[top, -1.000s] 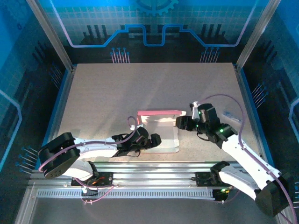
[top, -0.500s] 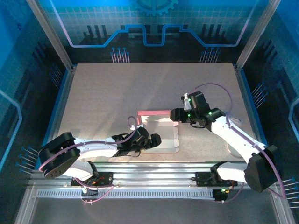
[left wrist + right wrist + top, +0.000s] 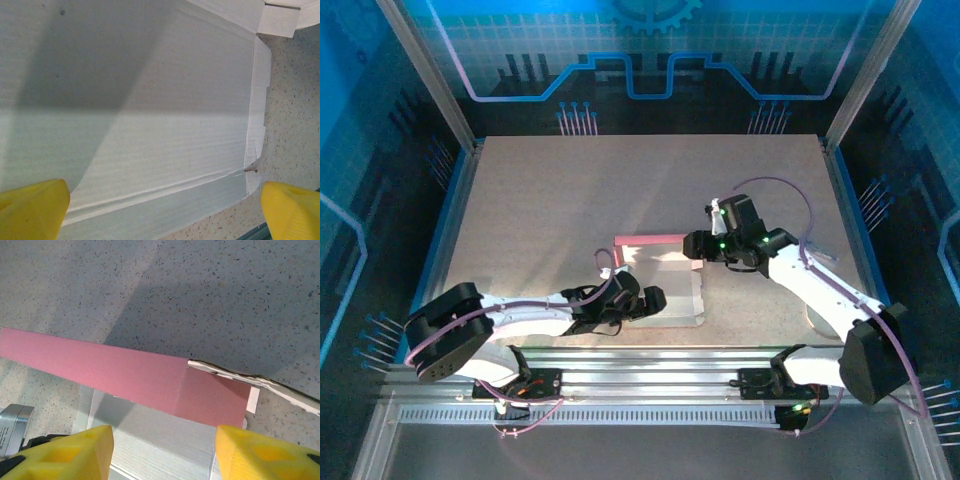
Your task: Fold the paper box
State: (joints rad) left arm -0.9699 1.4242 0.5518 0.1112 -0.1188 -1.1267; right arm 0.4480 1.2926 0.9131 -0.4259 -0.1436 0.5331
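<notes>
**Top external view.** The paper box (image 3: 665, 285) lies at the front middle of the surface (image 3: 540, 200), whitish face up. One pink panel is raised along its far edge. That panel's long axis runs left to right, slightly tilted, and the flat sheet extends from it toward the arm bases. The left gripper (image 3: 655, 302) sits low at the sheet's near left edge. The right gripper (image 3: 692, 247) is at the pink panel's right end. Jaw spacing cannot be read at this range.

**Left wrist view.** The jaws stand wide apart and hold nothing. The whitish ribbed sheet spans between them. Added detail: a crease line close to the jaws and a narrow side flap on the right, with speckled surface beyond.

**Right wrist view.** The jaws are about half open and grip nothing. The pink panel crosses the frame just ahead, sloping down to the right. Added detail: a bent flap edge projects from its right end.
</notes>
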